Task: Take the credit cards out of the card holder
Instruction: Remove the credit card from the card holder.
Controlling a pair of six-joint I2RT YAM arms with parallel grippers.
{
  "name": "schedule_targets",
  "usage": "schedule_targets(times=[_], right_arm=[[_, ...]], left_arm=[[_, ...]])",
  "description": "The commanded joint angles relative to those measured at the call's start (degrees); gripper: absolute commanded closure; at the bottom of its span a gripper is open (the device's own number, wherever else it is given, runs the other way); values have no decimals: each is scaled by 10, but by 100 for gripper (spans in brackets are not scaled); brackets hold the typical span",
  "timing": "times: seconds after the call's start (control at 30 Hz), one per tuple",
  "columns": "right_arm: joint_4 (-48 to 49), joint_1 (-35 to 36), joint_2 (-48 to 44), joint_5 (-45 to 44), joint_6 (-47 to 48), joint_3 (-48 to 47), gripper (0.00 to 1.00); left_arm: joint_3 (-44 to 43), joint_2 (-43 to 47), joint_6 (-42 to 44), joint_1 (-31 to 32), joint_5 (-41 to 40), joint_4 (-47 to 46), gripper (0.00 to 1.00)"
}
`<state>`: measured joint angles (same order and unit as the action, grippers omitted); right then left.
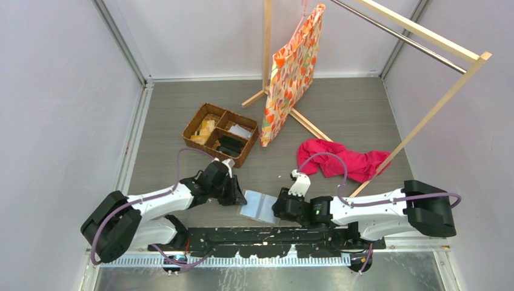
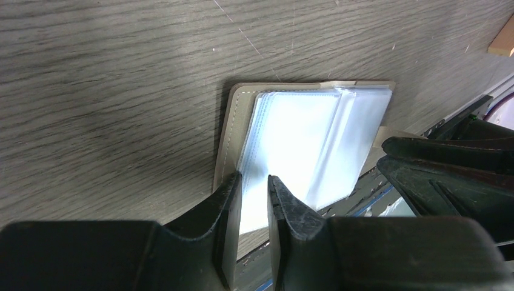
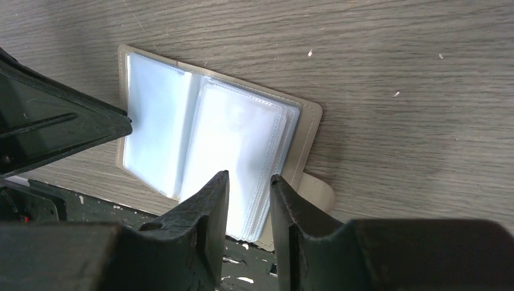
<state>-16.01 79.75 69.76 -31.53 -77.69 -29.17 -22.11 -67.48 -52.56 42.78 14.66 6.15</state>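
Lying open flat at the near edge of the surface (image 1: pixel 339 109), the card holder (image 1: pixel 257 206) sits between the two arms, pale blue sleeves facing up.

- Progress: early. No credit cards lie loose anywhere I can see. The sleeves look whitish and full, but I cannot tell card from plastic. By my reading, every card is still to come out.
- Left end effector (image 2: pixel 253 182): narrow jaws astride the outer edge of the left sleeve pages, apparently pinching them to steady the holder.
- Right end effector (image 3: pixel 250 179): jaws slightly parted over the stacked right-hand sleeves. I cannot tell whether they grip anything.
- Containers: wicker basket (image 1: pixel 189 128) on the far left, well apart from the holder. It holds a yellowish packet in its left compartment, something pale in its far right one and a dark item in the near one.
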Motion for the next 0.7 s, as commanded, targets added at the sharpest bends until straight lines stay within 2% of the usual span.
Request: schedule_targets(times=[0.0,0.37,0.67], right_arm=[[-7,6,-11,-42,-11,-21,64],[29,7,46,-17,6,-30,64],[48,6,48,-8,0,-16,62]], left_arm=[[5,-13,4,3,-17,8,76],[9,-20,1,3,-13,-1,76],[13,-12,1,3,-15,3,76]])
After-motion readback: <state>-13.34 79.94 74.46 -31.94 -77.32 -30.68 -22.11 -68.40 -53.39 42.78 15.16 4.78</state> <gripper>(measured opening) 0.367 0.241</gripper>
